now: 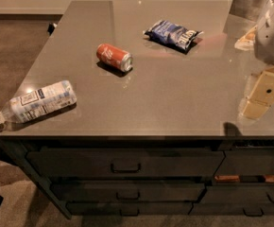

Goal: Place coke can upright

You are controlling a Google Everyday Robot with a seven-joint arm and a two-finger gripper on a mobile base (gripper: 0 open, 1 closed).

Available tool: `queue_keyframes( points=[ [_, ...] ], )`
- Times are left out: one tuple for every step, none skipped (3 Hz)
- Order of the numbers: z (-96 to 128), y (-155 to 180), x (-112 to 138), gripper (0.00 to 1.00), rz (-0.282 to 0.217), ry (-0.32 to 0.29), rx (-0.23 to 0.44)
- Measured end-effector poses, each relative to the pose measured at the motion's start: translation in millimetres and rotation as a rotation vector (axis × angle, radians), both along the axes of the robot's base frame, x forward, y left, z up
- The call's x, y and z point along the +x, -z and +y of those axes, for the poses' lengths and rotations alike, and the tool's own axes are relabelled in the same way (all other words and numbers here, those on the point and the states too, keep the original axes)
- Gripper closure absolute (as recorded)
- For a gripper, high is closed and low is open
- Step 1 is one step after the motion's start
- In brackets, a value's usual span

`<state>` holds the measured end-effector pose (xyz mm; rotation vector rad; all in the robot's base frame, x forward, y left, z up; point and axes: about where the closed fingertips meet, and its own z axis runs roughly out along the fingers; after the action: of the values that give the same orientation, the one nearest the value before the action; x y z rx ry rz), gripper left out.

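The coke can [114,57] is red with white lettering and a silver end. It lies on its side on the grey countertop [175,98], left of the middle, with the silver end pointing to the front right. My gripper [262,96] hangs over the right side of the countertop, below the white arm [271,32]. It is far to the right of the can, touches nothing and holds nothing.
A clear plastic water bottle [35,102] lies on its side at the front left corner, its cap over the edge. A blue chip bag [173,34] lies at the back, right of the can. Dark drawers [125,162] run below the front edge.
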<state>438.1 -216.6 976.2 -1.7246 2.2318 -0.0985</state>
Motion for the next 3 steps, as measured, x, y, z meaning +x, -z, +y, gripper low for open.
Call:
queue_keyframes(
  points=[
    [0.0, 0.0, 0.0, 0.00, 0.000, 0.000, 0.000],
    [18.0, 1.7, 22.7, 0.00, 0.037, 0.022, -0.001],
    [45.9, 7.8, 55.4, 0.00, 0.080, 0.047, 0.016]
  ],
)
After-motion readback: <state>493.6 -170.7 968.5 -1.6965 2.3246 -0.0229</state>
